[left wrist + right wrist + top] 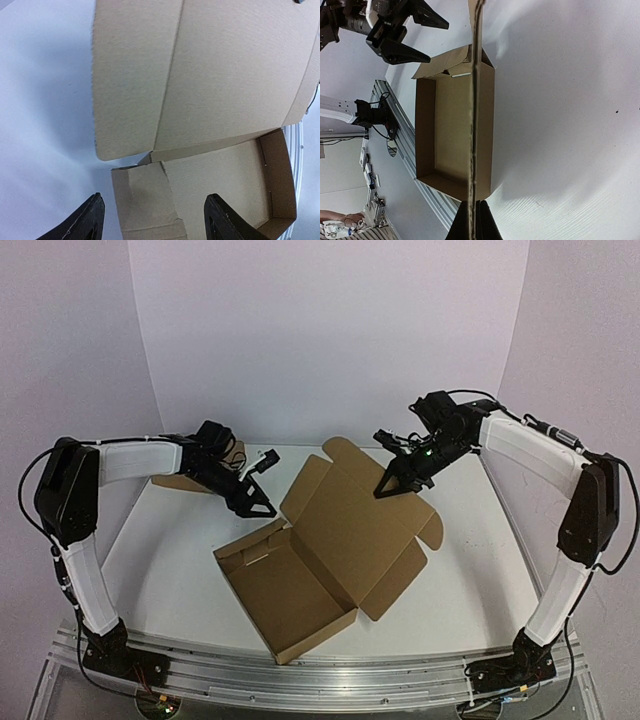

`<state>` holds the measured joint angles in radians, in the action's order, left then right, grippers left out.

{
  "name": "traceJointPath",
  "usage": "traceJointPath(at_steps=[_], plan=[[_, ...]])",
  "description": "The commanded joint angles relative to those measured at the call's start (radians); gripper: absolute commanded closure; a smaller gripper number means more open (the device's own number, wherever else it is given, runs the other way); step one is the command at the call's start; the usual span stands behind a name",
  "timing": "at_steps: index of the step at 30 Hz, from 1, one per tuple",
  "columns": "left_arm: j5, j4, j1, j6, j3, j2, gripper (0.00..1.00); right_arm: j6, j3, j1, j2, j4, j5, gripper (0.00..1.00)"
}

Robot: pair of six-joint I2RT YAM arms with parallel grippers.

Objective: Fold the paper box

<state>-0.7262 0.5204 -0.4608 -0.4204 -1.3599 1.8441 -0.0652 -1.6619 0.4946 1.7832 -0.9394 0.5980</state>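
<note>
Here the paper box [300,580] lies in the middle of the table [160,560]. Its tray part stands with its walls up, and the lid panel [350,505] is raised and leans away to the far right. The right gripper [392,483] is clenched on the far edge of this lid; in the right wrist view the cardboard runs edge-on between its fingers [487,227]. The left gripper [258,505] is released, jaws apart, and hangs just beside the far-left corner of the tray, holding nothing. In its wrist view a loose corner flap [142,200] lies below, between the two fingers. Whether the flap is tucked in properly I cannot say, because the angle is poor.

The step in hand, I think, is to work the flap at the tray's far end with the left gripper while the right holds the lid open. The right arm should afterwards swing the lid in an arc around the hinge crease and not pull it, so that the tray does not slide. The left gripper could first press the flap inward, then steady the tray wall.
</note>
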Motion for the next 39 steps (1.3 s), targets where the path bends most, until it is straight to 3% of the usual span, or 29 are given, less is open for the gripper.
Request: traceJointPath(at_steps=[1, 6, 12, 17, 26, 34, 39], plan=[[0.134, 0.004, 0.021, -0.035, -0.044, 0.068, 0.27, -0.006, 0.010, 0.014, -0.041, -0.004, 0.011, 1.00], [0.176, 0.176, 0.021, -0.076, -0.080, 0.178, 0.23, -0.012, 0.013, 0.014, -0.041, 0.012, 0.007, 1.00], [-0.020, 0.191, 0.013, -0.109, -0.039, 0.126, 0.33, -0.045, -0.015, 0.045, -0.029, 0.027, -0.026, 1.00], [-0.039, 0.223, -0.004, -0.127, -0.026, 0.124, 0.39, -0.097, -0.040, 0.104, -0.026, 0.054, -0.055, 1.00], [0.163, 0.113, -0.073, -0.125, 0.053, 0.079, 0.52, -0.254, 0.019, 0.139, -0.052, 0.196, -0.002, 1.00], [0.397, -0.115, -0.200, -0.178, 0.209, -0.045, 0.62, -0.358, 0.062, 0.139, -0.064, 0.273, 0.012, 1.00], [0.514, -0.223, -0.258, -0.204, 0.281, -0.093, 0.76, -0.384, 0.090, 0.141, -0.074, 0.306, 0.000, 1.00]])
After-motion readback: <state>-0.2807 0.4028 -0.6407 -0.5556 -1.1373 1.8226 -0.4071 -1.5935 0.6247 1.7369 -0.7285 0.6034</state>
